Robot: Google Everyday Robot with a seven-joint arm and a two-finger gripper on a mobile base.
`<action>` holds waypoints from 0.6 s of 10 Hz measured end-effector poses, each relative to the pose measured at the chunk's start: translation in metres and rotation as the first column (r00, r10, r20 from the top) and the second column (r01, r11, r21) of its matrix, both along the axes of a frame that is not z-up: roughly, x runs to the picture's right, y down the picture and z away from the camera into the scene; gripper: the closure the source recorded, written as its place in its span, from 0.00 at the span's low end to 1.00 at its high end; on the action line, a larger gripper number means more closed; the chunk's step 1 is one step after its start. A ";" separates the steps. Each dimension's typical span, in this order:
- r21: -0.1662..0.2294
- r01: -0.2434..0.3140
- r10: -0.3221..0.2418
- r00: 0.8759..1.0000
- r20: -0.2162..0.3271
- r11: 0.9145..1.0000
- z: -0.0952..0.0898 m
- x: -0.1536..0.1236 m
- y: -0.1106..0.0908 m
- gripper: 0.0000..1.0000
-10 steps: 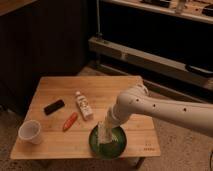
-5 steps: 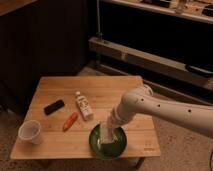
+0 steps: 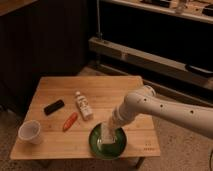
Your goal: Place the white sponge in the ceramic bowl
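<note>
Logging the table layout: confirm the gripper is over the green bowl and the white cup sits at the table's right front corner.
The side is wrong. The camera view shows the white cup at the table's left front corner. The gripper is indeed over the green bowl.

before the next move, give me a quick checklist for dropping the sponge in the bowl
1. Tool over the bowl: ok, it hangs above the middle of the dish.
2. Sponge at the tool: ok, a pale block sits at its tip, low inside the rim.
3. Sponge resting on the bowl floor: cannot tell.
4. Bowl fully on the table: ok, near the front edge but wholly on the top.
5. Bottle and orange item away from the bowl: ok, both lie to its left, apart.
6. Cup out of the way: ok, at the left front corner.
</note>
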State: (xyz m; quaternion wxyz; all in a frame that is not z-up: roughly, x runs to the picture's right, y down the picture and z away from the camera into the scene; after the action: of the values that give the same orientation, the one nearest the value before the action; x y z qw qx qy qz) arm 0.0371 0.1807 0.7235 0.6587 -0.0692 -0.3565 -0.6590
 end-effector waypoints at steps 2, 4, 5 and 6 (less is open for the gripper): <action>-0.005 -0.008 0.008 1.000 0.008 1.000 0.001 0.002 0.001 0.33; -0.012 -0.017 0.018 1.000 0.015 1.000 0.003 0.004 0.001 0.20; -0.015 -0.017 0.018 1.000 0.018 1.000 0.004 0.004 0.003 0.20; -0.017 -0.021 0.021 1.000 0.020 1.000 0.005 0.003 0.004 0.20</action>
State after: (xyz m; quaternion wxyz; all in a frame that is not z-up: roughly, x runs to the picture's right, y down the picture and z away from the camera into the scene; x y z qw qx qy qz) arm 0.0405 0.1849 0.7288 0.6613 -0.0642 -0.3692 -0.6498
